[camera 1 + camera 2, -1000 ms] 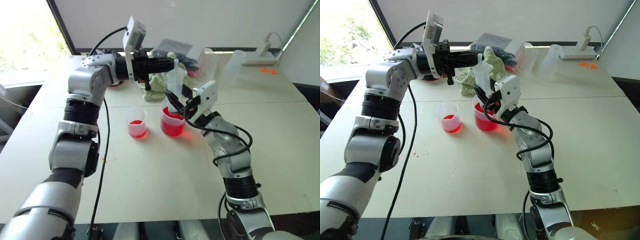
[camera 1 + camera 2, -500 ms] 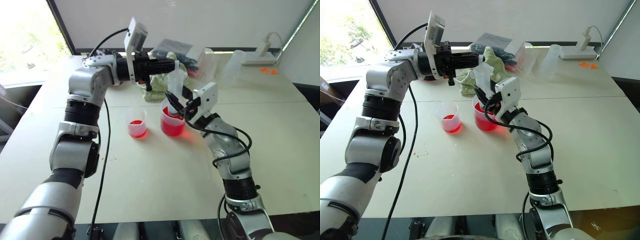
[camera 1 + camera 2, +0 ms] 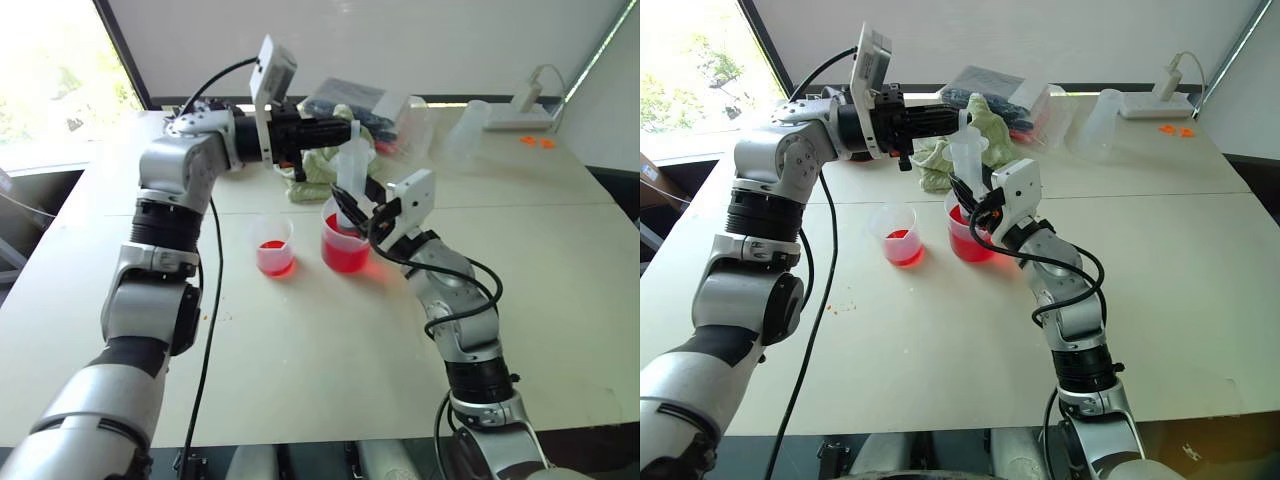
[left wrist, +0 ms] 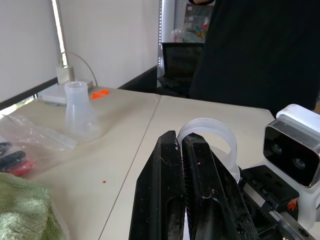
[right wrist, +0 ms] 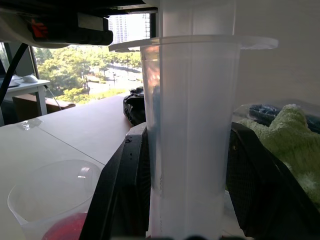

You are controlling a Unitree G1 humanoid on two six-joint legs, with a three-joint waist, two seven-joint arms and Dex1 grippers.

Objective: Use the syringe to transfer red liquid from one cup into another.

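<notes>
two cups with red liquid (image 3: 344,257) stand near the middle of the white table (image 3: 300,360). on the left is the small narrow cup (image 3: 272,246), with a shallow red layer at its bottom. just beside it on the right stands the larger lipped beaker (image 3: 343,240), filled much higher. the syringe (image 3: 351,175) stands upright with its tip down in the beaker. the left gripper (image 3: 345,130), reaching level from the left, has its fingers pressed together at the plunger top. the right gripper (image 3: 352,205), coming from the right, pinches the syringe barrel between its two black fingers. behind lie a green cloth (image 3: 318,165) and plastic bags (image 3: 385,110).
</notes>
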